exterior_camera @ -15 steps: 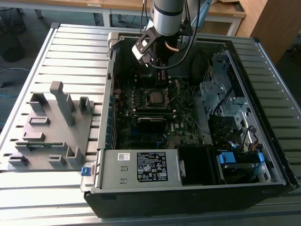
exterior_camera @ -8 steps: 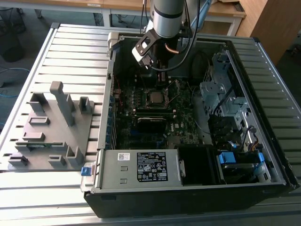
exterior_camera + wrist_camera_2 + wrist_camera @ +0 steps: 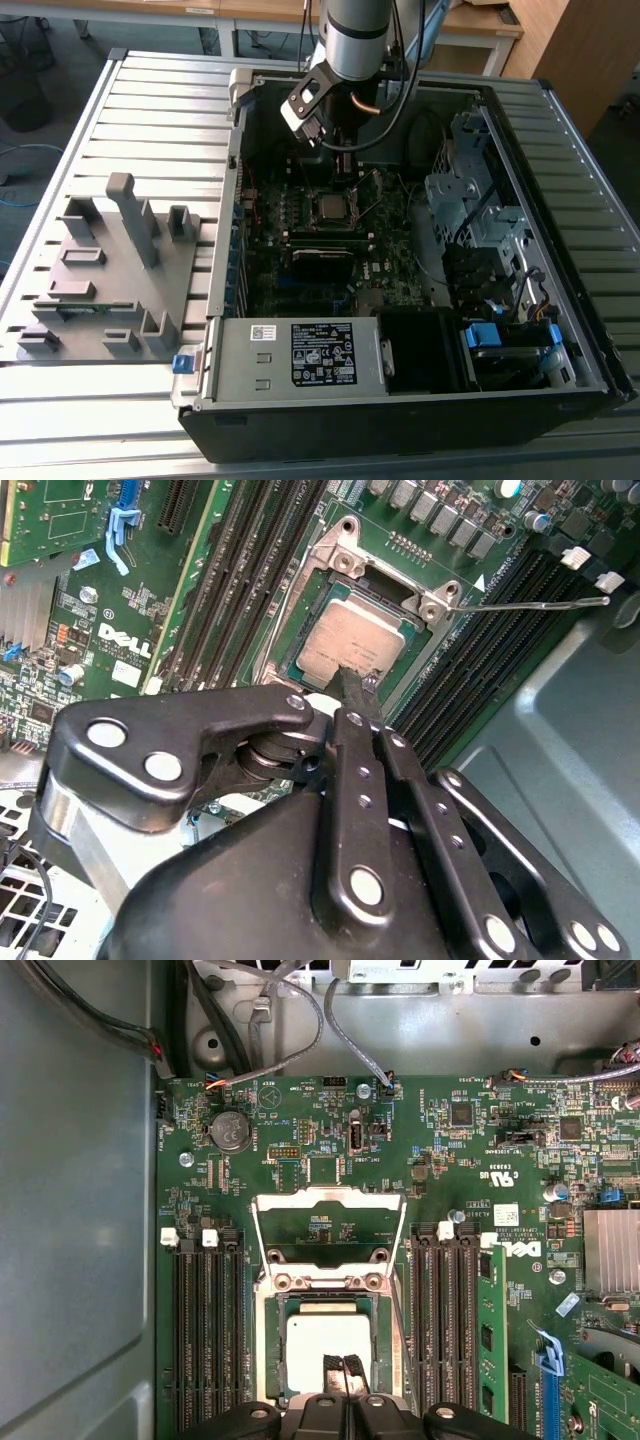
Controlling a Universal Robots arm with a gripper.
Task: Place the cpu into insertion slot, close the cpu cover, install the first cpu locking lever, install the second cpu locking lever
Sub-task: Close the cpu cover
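- Black claw [image 3: 341, 1372] is resting at one edge of the cpu [image 3: 325, 1345], fingertips pressed together, gripping nothing.
- Seated flat, the cpu is lying inside the insertion slot [image 3: 268, 1355], so placing is looking finished.
- Beyond it the cpu cover [image 3: 328, 1196] is standing open; closing is calling for a push over its hinge.

cpu [image 3: 350, 645] in insertion slot [image 3: 300, 610]; gripper [image 3: 353, 685] tip seemingly touching its edge.
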